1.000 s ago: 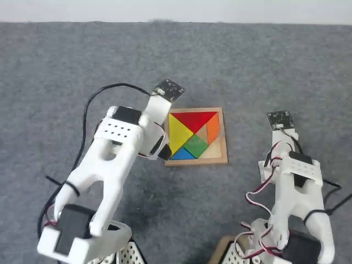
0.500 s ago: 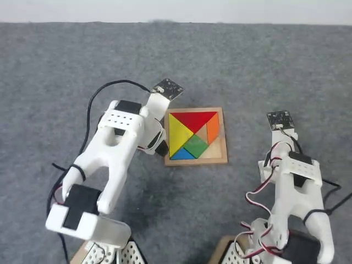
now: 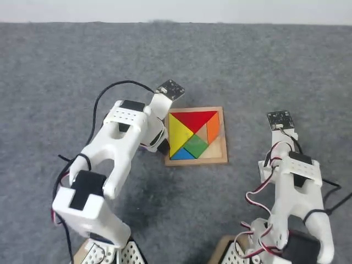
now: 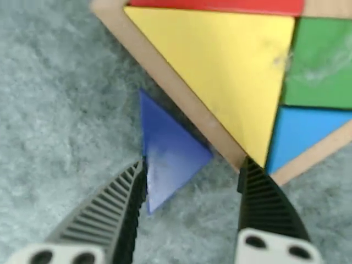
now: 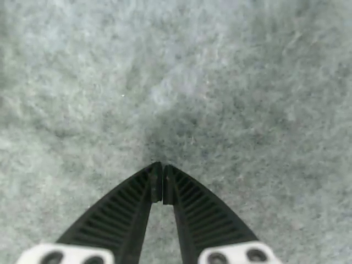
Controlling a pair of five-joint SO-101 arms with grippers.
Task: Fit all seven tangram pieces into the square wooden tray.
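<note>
While most coloured pieces sit in the square wooden tray (image 3: 198, 161), the small dark-blue wooden triangle (image 4: 168, 154) lies flat on the grey bench (image 3: 66, 66), touching the tray's outer rim. The left gripper (image 4: 192, 165) hangs over it, jaws spread. Picking it up looks like the step in hand: close, lift, carry it to the tray's bare corner. The right gripper (image 5: 158, 181) sits well apart, jaws pressed together.

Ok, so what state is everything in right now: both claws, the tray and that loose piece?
left claw: open, at the dark blue triangle, gripping nothing
right claw: shut, empty, above the carpet
wooden tray: partly filled, some bare wood showing inside
dark blue triangle: outside the tray, on the carpet beside its rim
</note>
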